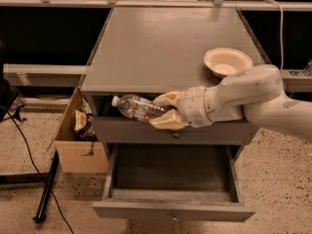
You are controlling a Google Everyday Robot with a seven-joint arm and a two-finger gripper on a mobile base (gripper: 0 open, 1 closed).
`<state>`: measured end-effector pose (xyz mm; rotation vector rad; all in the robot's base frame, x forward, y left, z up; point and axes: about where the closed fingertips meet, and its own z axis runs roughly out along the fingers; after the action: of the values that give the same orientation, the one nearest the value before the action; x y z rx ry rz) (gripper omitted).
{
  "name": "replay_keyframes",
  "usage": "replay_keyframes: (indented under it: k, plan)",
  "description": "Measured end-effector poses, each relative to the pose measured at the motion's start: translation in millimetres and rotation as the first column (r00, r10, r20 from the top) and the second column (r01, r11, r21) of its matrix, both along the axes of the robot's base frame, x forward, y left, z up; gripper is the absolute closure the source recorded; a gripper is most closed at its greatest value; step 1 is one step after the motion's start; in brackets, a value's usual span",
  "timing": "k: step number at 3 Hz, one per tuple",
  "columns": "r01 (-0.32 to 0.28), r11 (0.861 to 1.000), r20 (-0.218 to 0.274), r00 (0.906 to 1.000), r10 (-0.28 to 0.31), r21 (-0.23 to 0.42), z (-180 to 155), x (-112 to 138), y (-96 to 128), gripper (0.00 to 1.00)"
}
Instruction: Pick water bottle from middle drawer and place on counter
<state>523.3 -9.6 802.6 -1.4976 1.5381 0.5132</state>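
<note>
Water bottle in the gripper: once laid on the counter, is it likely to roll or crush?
Probably rolls: the water bottle is round and held sideways by the gripper, just below the counter edge. Its clear plastic looks light and may dent under squeeze.
</note>
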Motion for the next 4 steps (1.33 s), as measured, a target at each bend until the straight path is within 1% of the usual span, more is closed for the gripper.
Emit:
replay_keyframes:
  k: [1, 2, 3, 4]
  plan:
    - [-0.042, 0.999, 0.025, 0.9988, 0.042, 0.005, 33.9, -0.6, 6.4, 1.00]
    - [-0.037, 0.999, 0.067, 0.9970, 0.038, -0.019, 60.5, 12.9, 3.6, 1.00]
    - [-0.021, 0.999, 0.117, 0.9928, 0.025, -0.033, 79.7, 42.8, -0.9, 1.00]
    - [-0.006, 1.000, 0.145, 0.9894, 0.010, -0.028, 88.8, 77.2, -4.3, 1.00]
